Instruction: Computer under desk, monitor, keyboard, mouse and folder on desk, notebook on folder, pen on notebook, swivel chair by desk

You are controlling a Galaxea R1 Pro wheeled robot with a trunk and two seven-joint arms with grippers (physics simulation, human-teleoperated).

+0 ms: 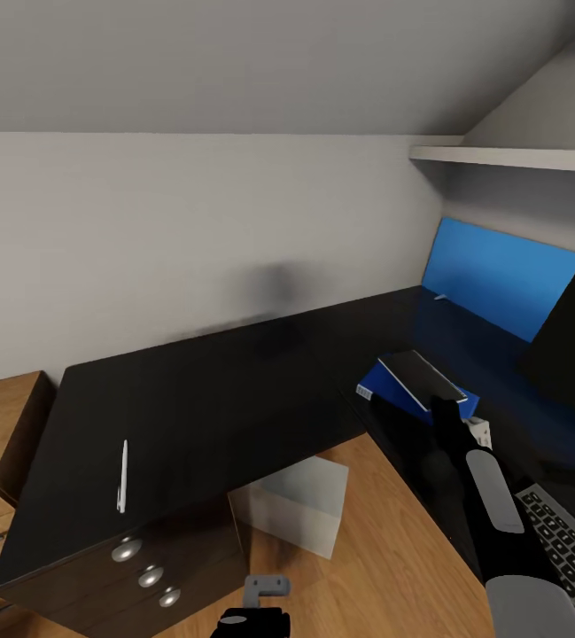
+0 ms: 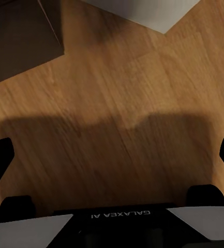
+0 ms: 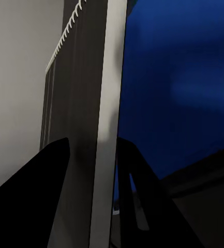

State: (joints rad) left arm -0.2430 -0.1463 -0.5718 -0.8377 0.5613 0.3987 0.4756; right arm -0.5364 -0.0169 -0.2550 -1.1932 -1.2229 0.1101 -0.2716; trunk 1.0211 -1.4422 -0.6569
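Soft, even light; renders are sharp. The glossy black desk (image 1: 234, 399) mirrors a blue sheen at right. A blurry shadow smudges the far wall (image 1: 190, 230).

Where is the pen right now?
In the head view the pen lies alone on the left wing of the black desk, near its front edge above the drawer knobs.

The desk (image 1: 234, 390) is glossy black with three silver drawer knobs (image 1: 150, 574). A white pen (image 1: 122, 476) lies near its left edge. On the right, a dark grey notebook (image 1: 422, 377) with a white spiral edge sits on a bright blue folder (image 1: 392, 390). The floor (image 1: 384, 558) is warm brown woodgrain; the wall (image 1: 145, 230) is pale grey.
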